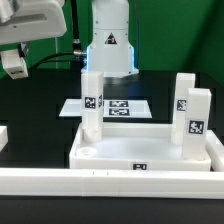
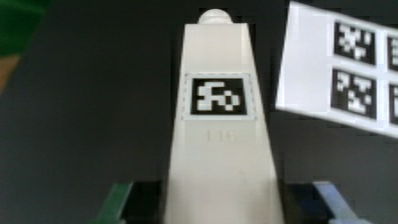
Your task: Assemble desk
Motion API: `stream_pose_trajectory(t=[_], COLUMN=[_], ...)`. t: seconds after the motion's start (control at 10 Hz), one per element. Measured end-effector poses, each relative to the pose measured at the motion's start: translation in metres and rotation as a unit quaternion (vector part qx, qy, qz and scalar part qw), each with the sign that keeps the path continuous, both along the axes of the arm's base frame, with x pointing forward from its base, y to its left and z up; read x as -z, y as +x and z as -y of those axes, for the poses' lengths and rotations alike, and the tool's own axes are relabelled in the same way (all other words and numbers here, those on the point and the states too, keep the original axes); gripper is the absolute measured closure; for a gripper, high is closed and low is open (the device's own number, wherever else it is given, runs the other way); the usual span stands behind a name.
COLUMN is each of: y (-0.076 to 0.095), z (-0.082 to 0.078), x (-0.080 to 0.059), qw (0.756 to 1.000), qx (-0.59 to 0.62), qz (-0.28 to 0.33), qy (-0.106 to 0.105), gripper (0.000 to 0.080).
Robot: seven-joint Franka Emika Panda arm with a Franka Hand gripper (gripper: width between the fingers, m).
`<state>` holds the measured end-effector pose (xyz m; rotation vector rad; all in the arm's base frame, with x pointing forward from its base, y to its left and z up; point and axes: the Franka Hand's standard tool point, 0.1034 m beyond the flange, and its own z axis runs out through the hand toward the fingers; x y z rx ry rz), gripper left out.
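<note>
While hand grips, tagged blocky leg tapers.

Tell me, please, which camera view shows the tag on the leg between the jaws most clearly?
The wrist view: the leg fills the picture and its tag faces the camera. The exterior view shows that leg small, standing at the tabletop, its tag coarse.

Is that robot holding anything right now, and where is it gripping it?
Yes: the gripper is shut on a white tagged desk leg, clamping its end opposite the rounded tip.
</note>
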<state>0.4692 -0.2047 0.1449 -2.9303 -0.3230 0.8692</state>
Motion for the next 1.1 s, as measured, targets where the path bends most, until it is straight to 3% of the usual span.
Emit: stream_pose_trajectory(t=[0.1, 0.5, 0.9, 1.1], y=[0.004, 0.042, 0.046, 0.056], z=[-0.002, -0.017, -0.008, -0.028], x=[-0.004, -0.043, -0.039, -0.038], qw=[1.000, 0.991, 0.968, 0.966], qx=[0.005, 0.041, 0.045, 0.056], qz=[0.020, 0.128, 0.248, 0.250], qy=[0.003, 0.023, 0.023, 0.021], gripper=[0.0507, 0.0507, 0.0507, 0.0507])
